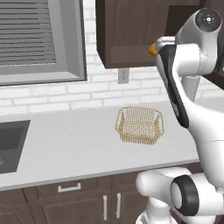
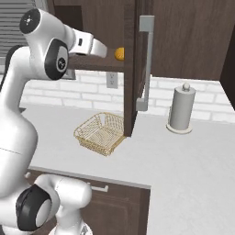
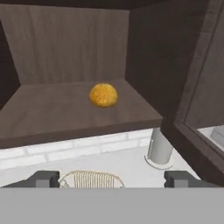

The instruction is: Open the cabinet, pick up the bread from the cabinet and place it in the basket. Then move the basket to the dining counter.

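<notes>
Bread [image 3: 103, 94] sits alone on the bottom shelf of the cabinet [image 3: 65, 48], a small round golden bun resting near the middle of the dark wooden board, a little toward its front edge. My gripper [image 3: 113, 178] hangs in front of that shelf and about at its level, pointed at the bun. My two fingertips [image 3: 43, 178] stand wide apart and hold nothing, well short of the bread. The cabinet door [image 2: 136, 64] stands swung open to the right of the shelf, its long silver handle [image 2: 146, 59] upright on the outer face. Below the cabinet, on the pale worktop [image 1: 70, 144], rests the basket [image 1: 139, 124], a golden wire-mesh tray, upright and with nothing in it. To the right of the open door, a paper towel holder [image 2: 181, 110] stands on the same worktop, against the white brick wall.
</notes>
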